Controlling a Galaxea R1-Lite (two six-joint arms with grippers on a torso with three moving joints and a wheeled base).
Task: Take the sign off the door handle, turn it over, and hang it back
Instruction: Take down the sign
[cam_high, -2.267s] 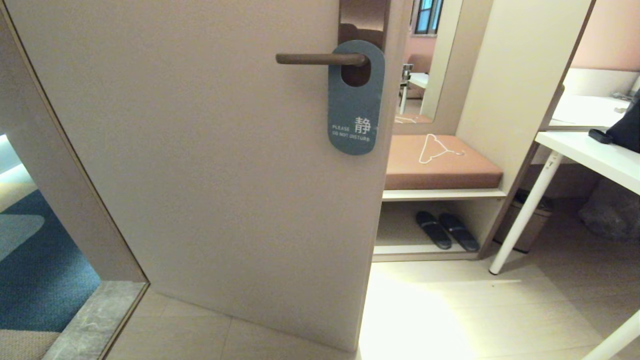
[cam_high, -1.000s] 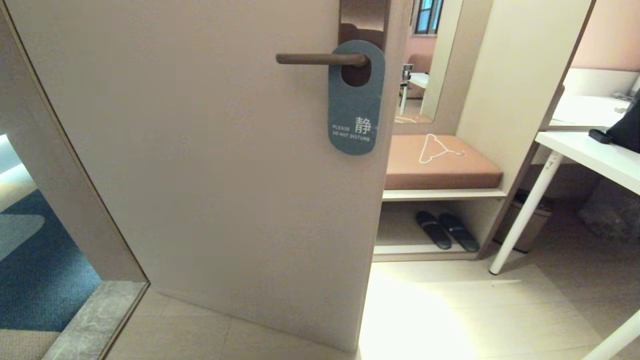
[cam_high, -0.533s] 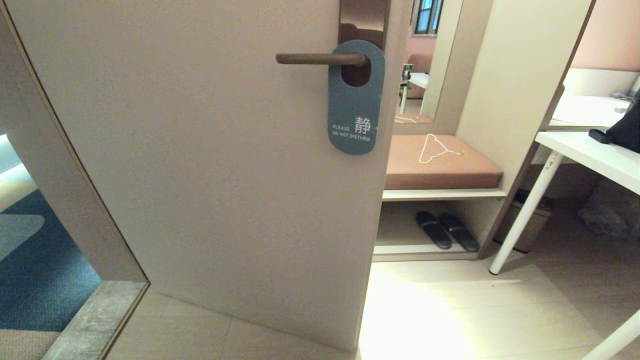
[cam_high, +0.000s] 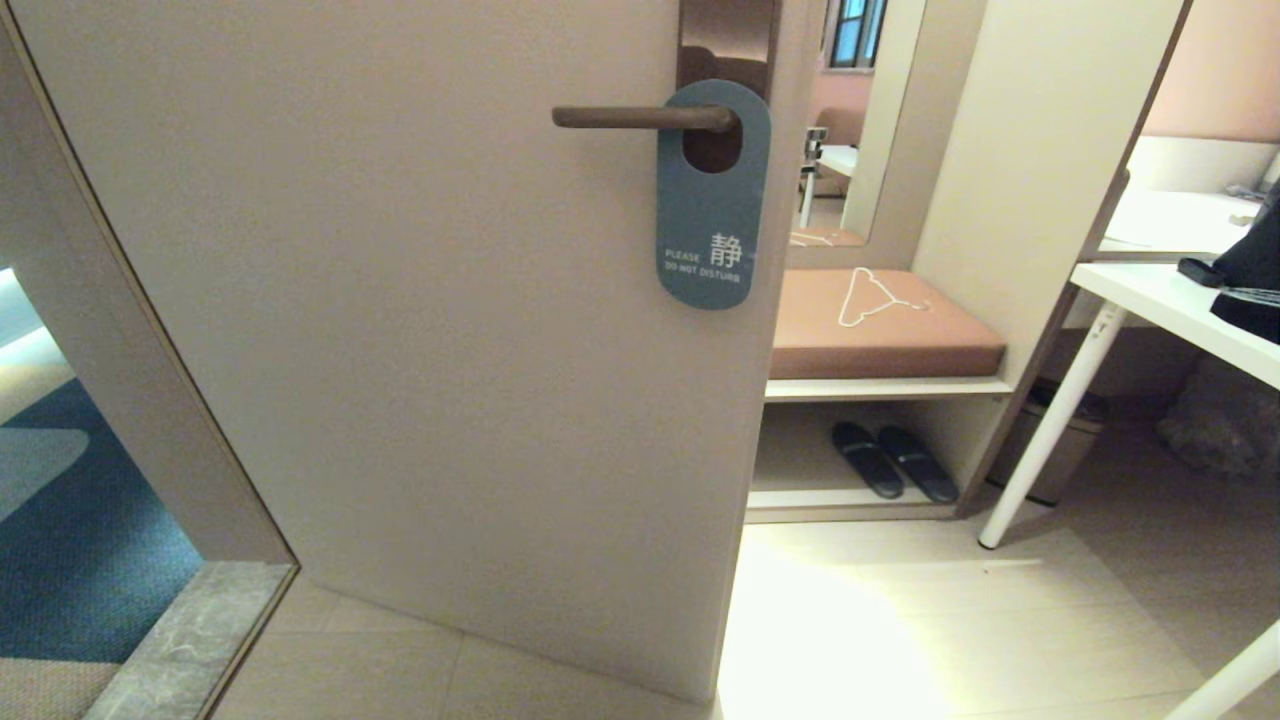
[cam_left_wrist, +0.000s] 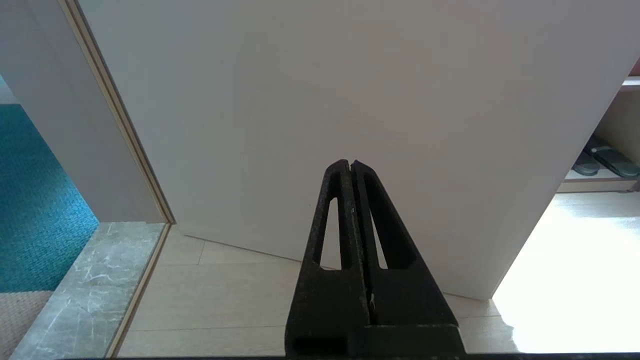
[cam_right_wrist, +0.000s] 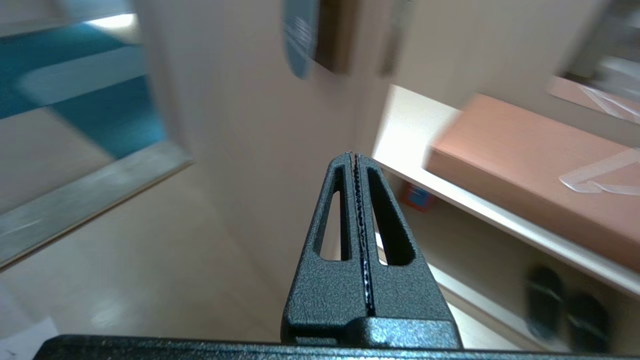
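Observation:
The slate blue sign (cam_high: 712, 220) hangs by its oval hole on the brown door handle (cam_high: 640, 118), with "PLEASE DO NOT DISTURB" facing me. The handle sits on a bronze backplate (cam_high: 727, 40) near the door's right edge. Only my right gripper shows in the head view. My left gripper (cam_left_wrist: 350, 164) is shut and empty, low down and pointing at the bare lower door. My right gripper (cam_right_wrist: 353, 156) is shut and empty, below and to the right of the sign (cam_right_wrist: 300, 35), which shows at a slant in the right wrist view.
Right of the door edge is a bench with a brown cushion (cam_high: 880, 340) and a white wire hanger (cam_high: 870, 295). Dark slippers (cam_high: 890, 460) lie under it. A white table (cam_high: 1170, 300) and a bin (cam_high: 1060, 440) stand at the right. A marble threshold (cam_high: 190, 640) lies at the left.
A dark shape has come further into the head view's right edge, over the white table. The sign and the handle have not moved.

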